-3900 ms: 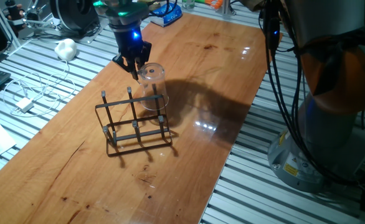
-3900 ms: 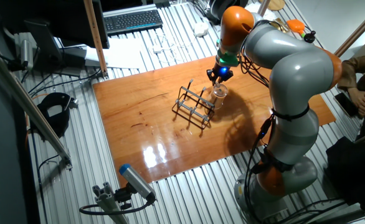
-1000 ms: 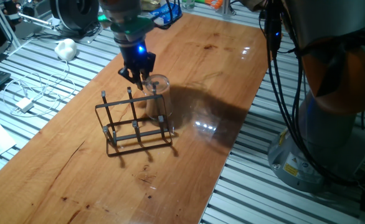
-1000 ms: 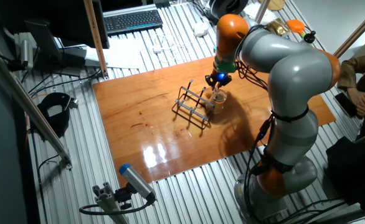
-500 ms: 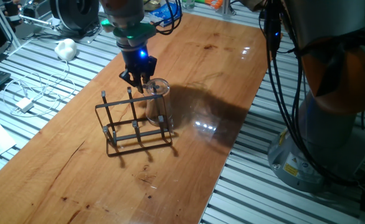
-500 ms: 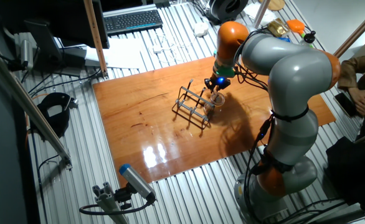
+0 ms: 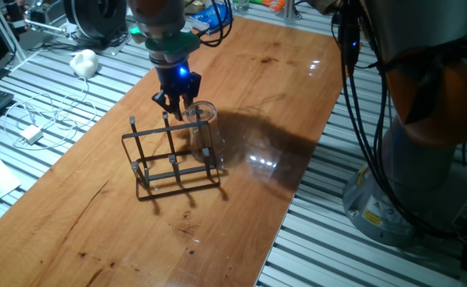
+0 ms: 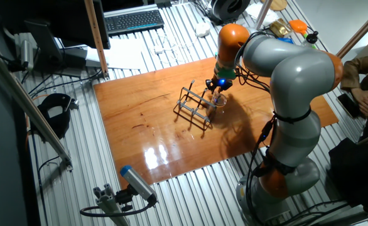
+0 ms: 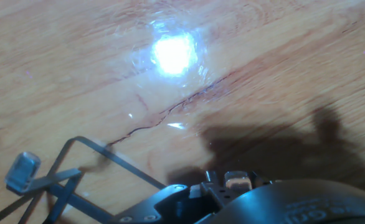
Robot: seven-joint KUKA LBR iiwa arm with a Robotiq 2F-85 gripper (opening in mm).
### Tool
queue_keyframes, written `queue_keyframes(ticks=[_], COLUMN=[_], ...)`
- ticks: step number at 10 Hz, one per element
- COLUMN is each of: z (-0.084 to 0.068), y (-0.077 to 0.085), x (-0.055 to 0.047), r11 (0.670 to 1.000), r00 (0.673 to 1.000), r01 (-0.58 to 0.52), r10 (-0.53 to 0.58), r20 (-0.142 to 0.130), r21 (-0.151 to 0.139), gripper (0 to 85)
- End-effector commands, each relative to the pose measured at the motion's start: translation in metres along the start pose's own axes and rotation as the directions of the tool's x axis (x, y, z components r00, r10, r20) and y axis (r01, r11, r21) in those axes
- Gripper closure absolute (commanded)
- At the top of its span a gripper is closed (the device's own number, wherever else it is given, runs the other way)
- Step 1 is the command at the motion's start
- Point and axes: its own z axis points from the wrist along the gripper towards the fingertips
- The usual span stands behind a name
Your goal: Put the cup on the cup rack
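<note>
One fixed view: gripper opening at clear cup rim.
Cup sits over an end peg of cup rack, w/ rack on wooden table.

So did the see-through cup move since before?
Yes. The cup has come down and a little toward the rack; it now sits lower over the rack's end peg, with the gripper at its top.
</note>
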Motion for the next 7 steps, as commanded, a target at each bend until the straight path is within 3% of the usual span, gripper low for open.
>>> queue_keyframes(ticks=[1, 3, 4, 6, 7], z=[-0.004, -0.028, -0.039, -0.062, -0.073], y=[0.0, -0.001, -0.003, -0.009, -0.013], x=[-0.002, -0.014, -0.017, -0.026, -0.032], r11=[1.0, 1.0, 1.0, 0.997, 0.994], r00=[1.0, 0.999, 0.999, 0.997, 0.994], r01=[-0.001, 0.004, 0.015, 0.079, 0.107], r10=[0.001, -0.004, -0.015, -0.079, -0.107], r20=[-0.002, -0.031, -0.032, -0.011, -0.005], r21=[0.001, 0.006, 0.01, 0.0, -0.004], gripper=[34.0, 34.0, 34.0, 68.0, 68.0])
